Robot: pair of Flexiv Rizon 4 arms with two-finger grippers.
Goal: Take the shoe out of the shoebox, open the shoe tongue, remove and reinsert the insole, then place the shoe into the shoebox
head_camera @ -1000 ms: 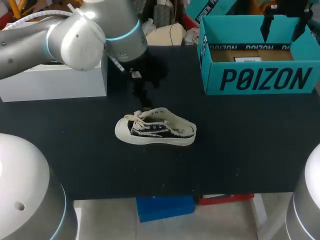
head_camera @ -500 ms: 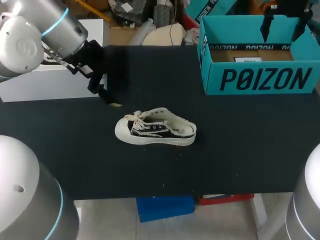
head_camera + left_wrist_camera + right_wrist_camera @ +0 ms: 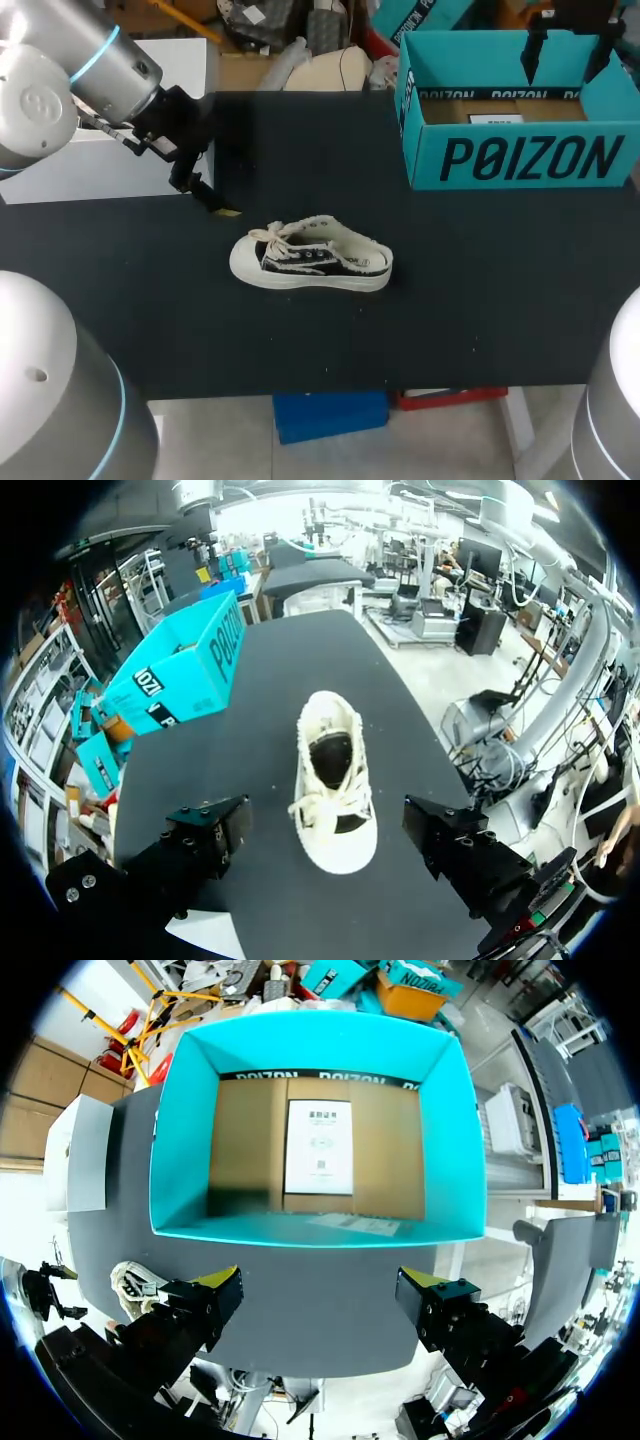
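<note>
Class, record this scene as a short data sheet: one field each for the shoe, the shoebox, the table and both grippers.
Shoe: black-and-cream canvas sneaker, upright on its white sole, mid-table, outside the box.
Box: teal cardboard shoebox, open, no shoe inside, at the table's far right.
Surface: black table.
Left gripper: open, holding nothing, near the sneaker's toe end, not touching it.
Right gripper: open, holding nothing, above the shoebox.

One cream-and-black canvas low-top shoe (image 3: 312,263); one open teal cardboard shoebox (image 3: 520,160); one white rectangular box (image 3: 100,172); one black desk (image 3: 480,300).
</note>
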